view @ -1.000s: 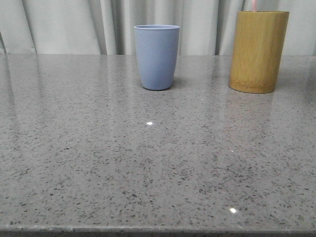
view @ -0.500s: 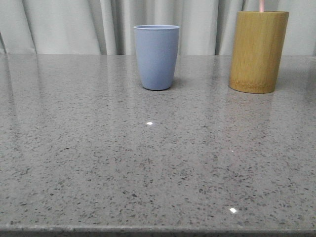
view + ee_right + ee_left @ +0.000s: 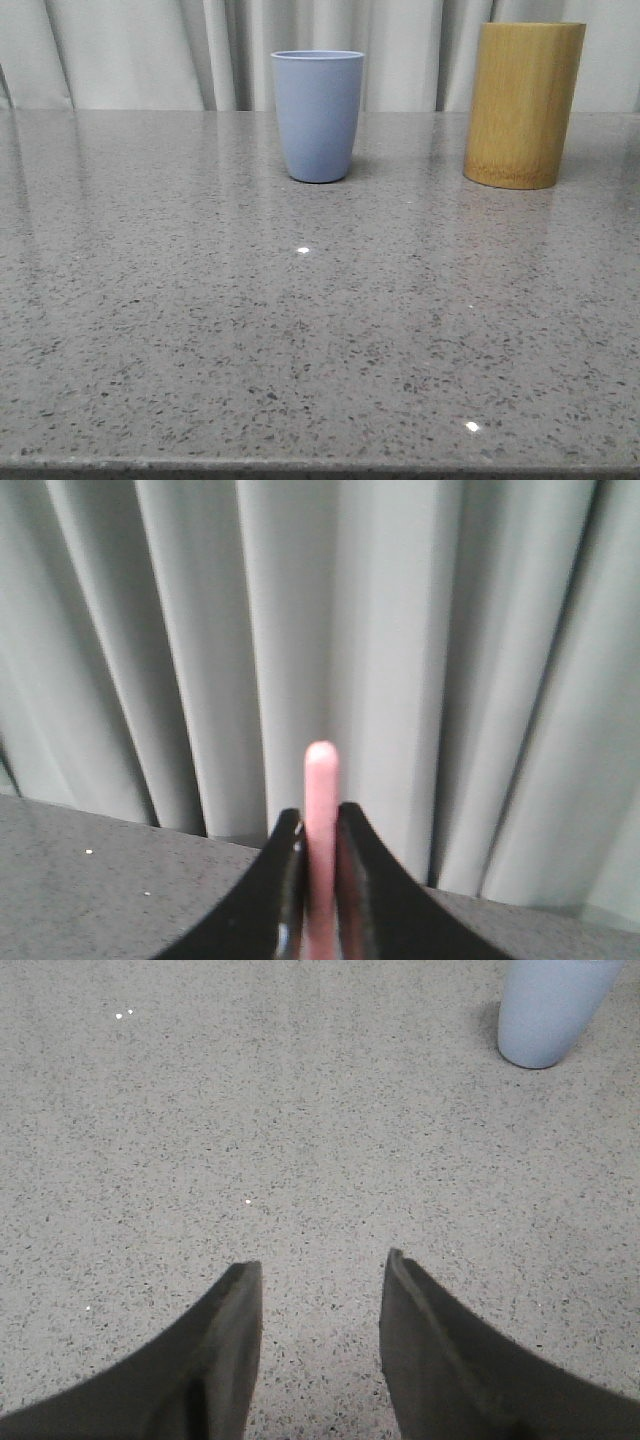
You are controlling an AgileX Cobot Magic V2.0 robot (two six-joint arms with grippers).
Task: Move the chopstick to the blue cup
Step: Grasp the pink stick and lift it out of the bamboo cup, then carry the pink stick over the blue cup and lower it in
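Note:
The blue cup [image 3: 317, 115] stands upright at the back middle of the table; its lower part also shows in the left wrist view [image 3: 553, 1010]. My right gripper [image 3: 320, 822] is shut on a pale-pink chopstick [image 3: 321, 780], whose rounded end sticks out beyond the fingertips toward the curtain. The chopstick and the right gripper do not show in the front view. My left gripper [image 3: 320, 1265] is open and empty over bare tabletop, well short of the blue cup.
A taller yellow-brown bamboo cylinder [image 3: 524, 104] stands at the back right, to the right of the blue cup. A grey pleated curtain [image 3: 150, 50] hangs behind the speckled grey table [image 3: 300, 330]. The table's front edge runs along the bottom of the front view.
The pink chopstick tip above the bamboo cylinder shifted right, then left the front view. The cups have not moved.

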